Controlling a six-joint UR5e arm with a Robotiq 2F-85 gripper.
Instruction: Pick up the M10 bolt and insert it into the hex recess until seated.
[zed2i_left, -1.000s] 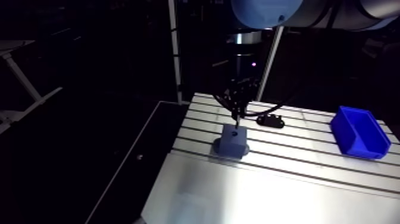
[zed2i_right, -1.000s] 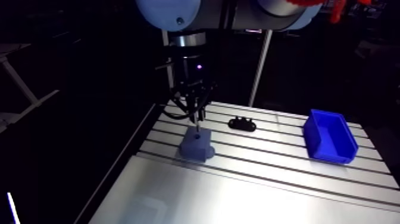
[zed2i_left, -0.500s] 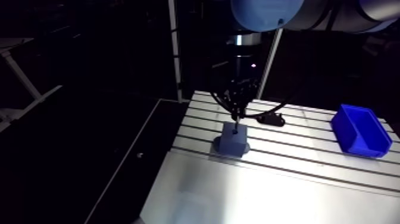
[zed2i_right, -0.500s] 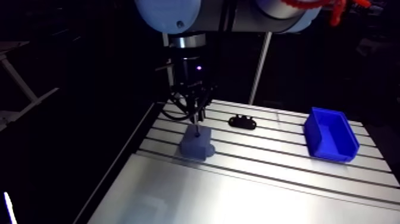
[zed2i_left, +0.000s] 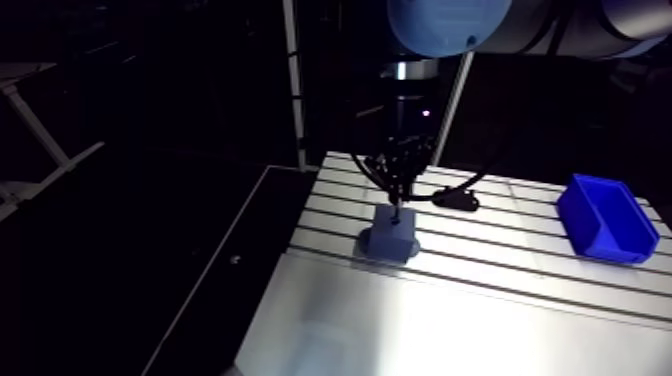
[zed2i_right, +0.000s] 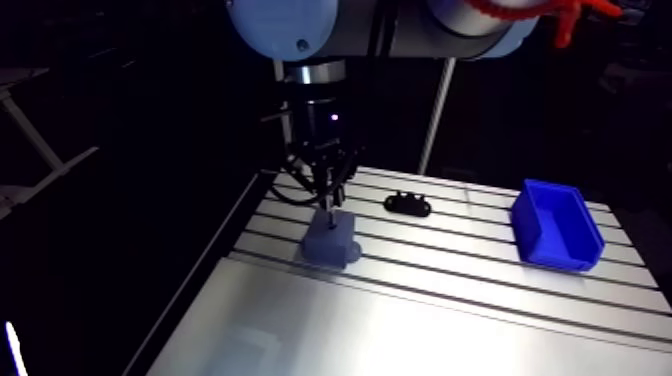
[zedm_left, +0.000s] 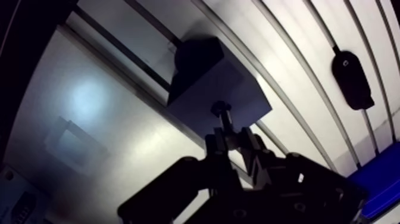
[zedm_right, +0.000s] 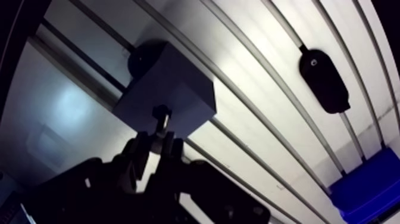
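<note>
Bolt (zedm_left: 224, 122) comes first: we see it pinched between the two fingers (zedm_left: 214, 146) of the gripper (zedm_left: 231, 138), which are closed tight on its thin stem. The bolt hangs straight down, with its bare tip at the low end. The tip is right at the hole in the top of the grey-blue block (zedm_left: 202, 77), near the middle of the block's top. We cannot tell if the tip is touching the block or is just above it, but we can make out the hole in the block. The block sits on the table (zedm_left: 286, 89), right where the smooth shiny sheet (zed2i_right: 400, 330) ends and the long grooves begin. Past the block, a few grooves away, a small black part (zedm_left: 352, 79) lies flat on the table. Farther off, well apart from the block, a blue bin (zed2i_right: 553, 222) sits on the grooves with its open side up
</note>
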